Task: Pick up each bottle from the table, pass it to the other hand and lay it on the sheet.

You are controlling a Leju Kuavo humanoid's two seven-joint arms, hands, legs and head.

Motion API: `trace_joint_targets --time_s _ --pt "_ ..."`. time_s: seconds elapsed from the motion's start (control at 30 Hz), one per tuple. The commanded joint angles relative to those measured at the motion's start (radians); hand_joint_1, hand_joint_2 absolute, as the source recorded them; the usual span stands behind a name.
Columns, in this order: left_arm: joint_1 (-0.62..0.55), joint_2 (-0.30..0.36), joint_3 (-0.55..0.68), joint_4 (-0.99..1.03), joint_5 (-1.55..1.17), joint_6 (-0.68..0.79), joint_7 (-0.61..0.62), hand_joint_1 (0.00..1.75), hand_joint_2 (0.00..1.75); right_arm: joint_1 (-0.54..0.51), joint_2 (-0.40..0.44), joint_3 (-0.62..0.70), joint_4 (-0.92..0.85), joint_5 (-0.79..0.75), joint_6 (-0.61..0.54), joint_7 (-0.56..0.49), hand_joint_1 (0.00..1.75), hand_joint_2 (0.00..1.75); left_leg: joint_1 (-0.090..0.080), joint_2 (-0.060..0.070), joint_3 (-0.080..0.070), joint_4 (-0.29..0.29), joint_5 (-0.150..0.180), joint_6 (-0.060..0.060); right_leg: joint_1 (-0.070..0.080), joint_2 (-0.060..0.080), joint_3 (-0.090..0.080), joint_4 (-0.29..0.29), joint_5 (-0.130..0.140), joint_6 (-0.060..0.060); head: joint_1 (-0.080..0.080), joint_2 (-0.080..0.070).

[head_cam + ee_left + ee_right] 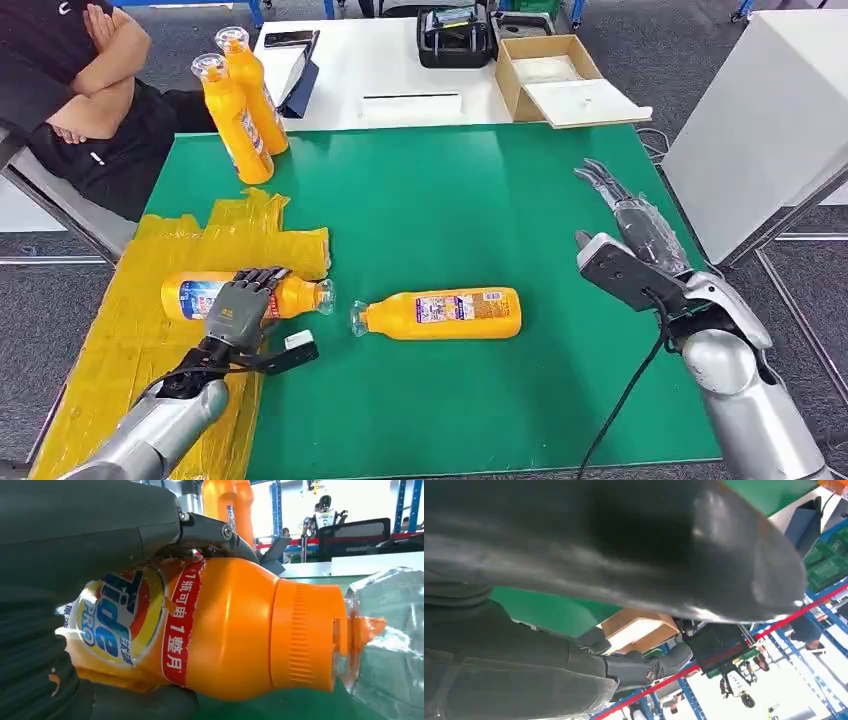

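An orange detergent bottle (190, 297) with a clear cap lies on its side on the yellow sheet (110, 340). My left hand (240, 305) wraps over its middle; in the left wrist view the fingers (210, 530) lie across the bottle (225, 630), with the thumb on the other side. A second orange bottle (445, 313) lies on the green mat (450, 200), cap toward the sheet. Two more bottles (235, 120) stand upright at the mat's far left corner. My right hand (625, 240) hovers at the mat's right side, fingers stretched out and holding nothing.
A person in black (80, 90) sits with arms crossed at the far left. Behind the mat, a white table (400, 80) bears a cardboard box (545, 75) and a black device (455, 35). A white cabinet (770, 120) stands to the right.
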Motion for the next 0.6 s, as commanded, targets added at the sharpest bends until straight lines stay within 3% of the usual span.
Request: trace_joint_targets --time_s 0.03,0.17,0.2,0.4,0.43,0.6 --pt "-0.007 -0.014 -0.028 0.125 0.007 -0.012 0.004 1.19 1.75 -0.037 0.014 0.059 0.073 0.001 -0.003 -0.002 0.0 0.0 -0.001 0.004 0.008 0.0 -0.003 -0.004 0.0 -0.001 0.007 0.0 -0.002 0.0 0.0 0.0" --pt "-0.007 -0.014 -0.028 0.125 0.007 -0.012 0.004 1.19 1.75 -0.037 0.014 0.059 0.073 0.001 -0.003 -0.002 0.0 0.0 -0.001 0.003 0.006 -0.001 -0.001 -0.002 -0.001 0.0 0.005 0.0 0.0 0.0 0.0 0.0" --pt "-0.007 -0.014 -0.028 0.125 0.007 -0.012 0.004 0.0 0.0 -0.037 0.014 0.059 0.073 0.001 -0.003 -0.002 0.0 0.0 -0.001 0.002 0.005 -0.001 -0.001 -0.001 -0.001 0.0 0.004 0.0 0.0 0.0 0.0 0.0" --pt "-0.028 -0.014 -0.018 0.137 0.036 -0.057 0.02 0.0 0.0 -0.079 0.055 0.202 0.152 0.048 0.024 0.006 0.0 0.0 0.0 0.005 0.007 -0.001 -0.001 -0.002 0.0 0.002 0.005 0.001 0.001 -0.002 0.0 0.0" --pt "-0.03 -0.008 -0.012 0.127 0.046 -0.05 0.015 0.0 0.0 -0.082 0.066 0.241 0.173 0.075 0.019 0.012 0.0 1.75 0.0 0.006 0.008 -0.002 -0.002 -0.003 0.0 0.003 0.006 0.0 0.001 -0.002 0.0 0.0" --pt "-0.033 0.016 0.005 0.012 0.113 -0.081 -0.019 0.0 0.0 -0.166 0.14 0.375 0.307 0.105 0.006 0.042 0.0 1.75 0.001 0.007 0.006 -0.001 -0.001 -0.002 0.001 0.004 0.004 0.001 0.002 -0.003 0.0 0.0"
